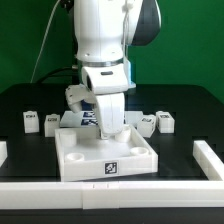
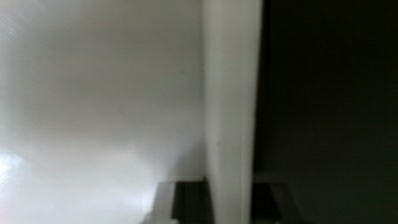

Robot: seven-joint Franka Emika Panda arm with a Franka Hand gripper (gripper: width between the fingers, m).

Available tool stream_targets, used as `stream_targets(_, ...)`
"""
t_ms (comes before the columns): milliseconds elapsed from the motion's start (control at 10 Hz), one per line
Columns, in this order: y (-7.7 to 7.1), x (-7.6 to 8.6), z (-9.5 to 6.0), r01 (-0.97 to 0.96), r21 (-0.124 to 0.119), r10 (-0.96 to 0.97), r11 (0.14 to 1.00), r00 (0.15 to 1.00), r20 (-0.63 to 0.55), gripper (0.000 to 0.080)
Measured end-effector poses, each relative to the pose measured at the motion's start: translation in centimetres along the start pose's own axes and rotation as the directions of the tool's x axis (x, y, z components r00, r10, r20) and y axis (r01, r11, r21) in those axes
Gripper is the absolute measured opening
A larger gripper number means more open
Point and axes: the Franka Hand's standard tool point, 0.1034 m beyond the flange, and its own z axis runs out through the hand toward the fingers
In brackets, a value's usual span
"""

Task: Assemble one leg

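Note:
The large white square tray (image 1: 108,160) lies in the middle of the black table. My gripper (image 1: 109,132) reaches down at the tray's far wall. In the wrist view my two dark fingertips (image 2: 189,200) stand tight on either side of a thin white wall (image 2: 230,100), with the tray's white floor on one side and the dark table on the other, so the gripper (image 2: 230,203) looks shut on that wall. Two legs (image 1: 31,121) (image 1: 51,123) stand at the exterior view's left and two more legs (image 1: 148,123) (image 1: 165,122) at its right, all untouched.
The marker board (image 1: 80,119) lies behind the tray, partly hidden by the arm. A low white border runs along the table's front (image 1: 110,192) and up the exterior view's right (image 1: 210,155).

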Motion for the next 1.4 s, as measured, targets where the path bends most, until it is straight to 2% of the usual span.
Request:
stream_targets(500,0.1,0.1,0.0,-0.014,-0.002,0.014,1.000,1.000,0.000,0.0064)
stream_targets(900,2.2,3.2,-0.1,-0.127,-0.020,0.126,0.992,0.992,-0.014,0.0064)
stream_targets(1400,5.1,8.4,-0.1,-0.230,-0.044,0.228,0.972,0.973,-0.037,0.0064)
